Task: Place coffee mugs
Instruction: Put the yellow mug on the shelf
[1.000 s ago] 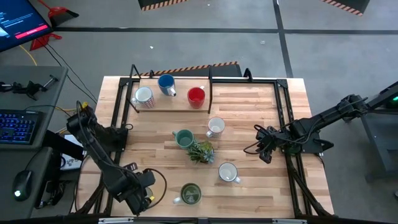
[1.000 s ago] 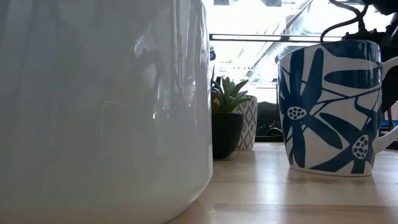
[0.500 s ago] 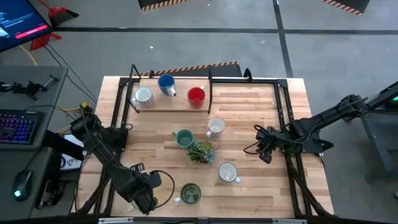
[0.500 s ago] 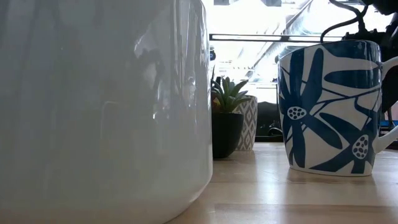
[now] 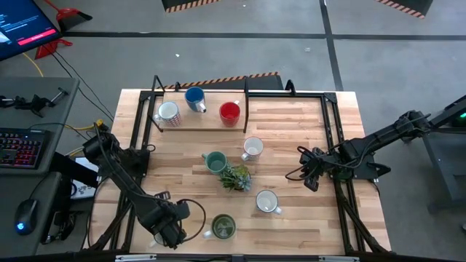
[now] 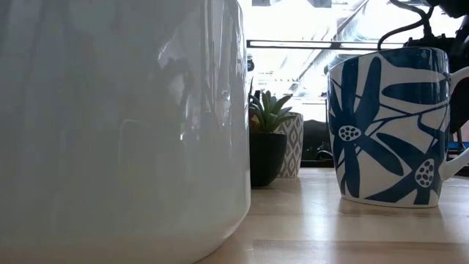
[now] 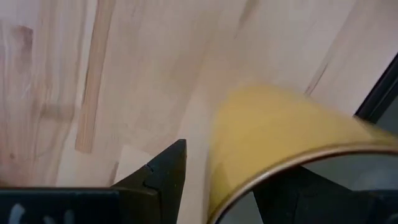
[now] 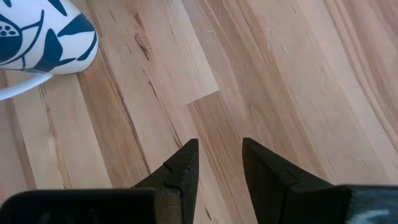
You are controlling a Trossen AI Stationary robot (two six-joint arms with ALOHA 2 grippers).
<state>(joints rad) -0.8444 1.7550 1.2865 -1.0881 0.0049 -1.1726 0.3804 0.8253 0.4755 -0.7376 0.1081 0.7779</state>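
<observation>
My left gripper (image 5: 166, 231) hangs open, pointing down, at the table's near left, beside the olive green mug (image 5: 223, 227). In the left wrist view its fingers straddle the wall of a yellow mug (image 7: 280, 130): one finger (image 7: 166, 174) stands outside, apart from the wall, and the other (image 7: 298, 196) shows dark inside the rim. Whether that inner finger touches, I cannot tell. A patterned white mug (image 5: 168, 112), a blue mug (image 5: 194, 97) and a red mug (image 5: 230, 112) stand on a raised board at the far left. My right gripper (image 5: 307, 178) waits open over bare wood at the right.
A teal mug (image 5: 215, 161), two white mugs (image 5: 253, 148) (image 5: 267, 202) and a small spiky plant (image 5: 235, 177) stand mid-table. The low view shows a big white mug (image 6: 117, 125) close up and a blue-flowered mug (image 6: 388, 125). A black frame (image 5: 329, 116) borders the table.
My left gripper has come down a little and drifted toward the table's right, nearer the olive green mug, with a slight roll of the wrist. Its fingers stay open. The mugs and my right arm have kept still.
</observation>
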